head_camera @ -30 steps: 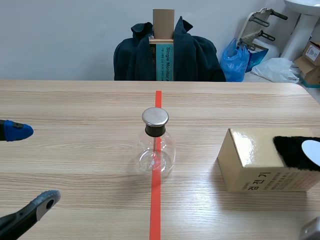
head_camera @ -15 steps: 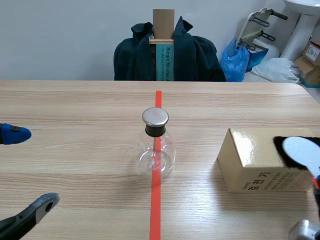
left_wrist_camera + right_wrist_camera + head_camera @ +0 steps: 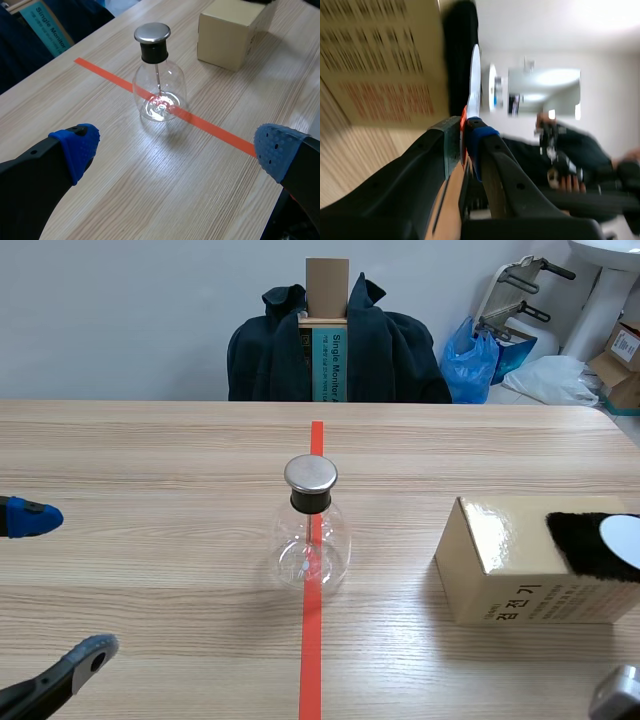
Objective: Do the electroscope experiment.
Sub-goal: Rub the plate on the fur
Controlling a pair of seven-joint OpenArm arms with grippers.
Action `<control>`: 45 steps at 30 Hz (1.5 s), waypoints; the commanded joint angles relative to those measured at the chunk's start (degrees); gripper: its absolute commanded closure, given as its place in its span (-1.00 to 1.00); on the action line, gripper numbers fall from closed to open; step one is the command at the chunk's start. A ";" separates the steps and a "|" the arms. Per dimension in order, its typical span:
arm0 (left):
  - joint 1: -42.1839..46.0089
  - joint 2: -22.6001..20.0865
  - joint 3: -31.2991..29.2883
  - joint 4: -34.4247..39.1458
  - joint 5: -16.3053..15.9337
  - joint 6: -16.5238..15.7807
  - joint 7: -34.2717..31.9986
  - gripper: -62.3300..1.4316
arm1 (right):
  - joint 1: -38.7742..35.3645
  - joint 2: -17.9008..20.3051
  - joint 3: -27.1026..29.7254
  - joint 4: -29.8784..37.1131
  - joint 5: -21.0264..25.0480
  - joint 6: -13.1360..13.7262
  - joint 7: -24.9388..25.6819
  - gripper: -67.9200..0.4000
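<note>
While the left end effector (image 3: 175, 141) hangs low over the counter (image 3: 150, 460) with its two fingers spread wide and nothing between them, the electroscope (image 3: 159, 95) stands just ahead of it, a little past the gap between the fingers. The electroscope is a round glass bottle. It stands straight up on the red tape line (image 3: 312, 640), with a shiny metal cap (image 3: 311, 474) on top and a thin rod hanging down inside. Far ahead of this end effector, behind the bottle, sits a tan box (image 3: 500, 560). On top of the box lies a black furry cloth (image 3: 580, 540). The right end effector (image 3: 466, 131) is at the box, with its fingers pressed together on the stem of a flat white disc (image 3: 622, 542). The disc sticks out ahead of the fingers and seems to lie right against the cloth. I think the next job is to bring the disc to the metal cap. The bottle is well apart from the right end effector, off to its left side. The left end effector is nearer the bottle, but the right one holds the disc, so it must do the reaching. Since the bottle stands tall, the disc should come in high, at the cap, so it does not bump the glass.
</note>
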 commanded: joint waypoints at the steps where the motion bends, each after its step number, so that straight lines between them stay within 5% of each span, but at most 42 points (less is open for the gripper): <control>1: 0.00 0.26 0.48 0.92 -0.61 -0.09 -0.92 -1.00 | 0.00 0.79 0.52 1.07 0.04 -3.30 2.69 0.97; 5: 0.00 0.26 0.48 0.92 -0.61 -0.09 -0.92 -1.00 | 0.00 0.59 -0.39 1.07 -1.92 -3.30 10.86 0.97; 10: 0.00 0.26 0.48 0.92 -0.61 -0.09 -0.94 -1.00 | 0.00 0.46 -0.02 1.07 -1.99 -3.30 -1.11 0.97; 17: 0.00 0.26 0.48 0.92 -0.61 -0.09 -0.94 -1.00 | -0.02 0.55 -0.81 1.07 -4.72 -3.30 9.11 0.97; 23: 0.00 0.26 0.48 0.92 -0.63 -0.09 -0.94 -1.00 | -0.02 0.44 -0.07 1.07 -4.76 -3.30 -5.14 0.97; 29: 0.00 0.26 0.48 0.92 -0.63 -0.09 -0.94 -1.00 | -0.02 0.57 -0.04 1.07 -8.24 -3.30 7.30 0.97; 34: 0.00 0.26 0.48 0.92 -0.61 -0.09 -0.94 -1.00 | -0.02 0.02 0.31 1.07 -6.69 -3.30 -5.75 0.97; 41: 0.00 0.26 0.48 0.92 -0.61 -0.09 -0.94 -1.00 | -0.13 -0.26 -0.24 1.07 -9.09 -3.30 5.14 0.97; 45: 0.00 0.26 0.48 0.92 -0.61 -0.09 -0.94 -1.00 | -0.15 -0.31 -0.07 1.07 -8.11 -3.30 -2.34 0.97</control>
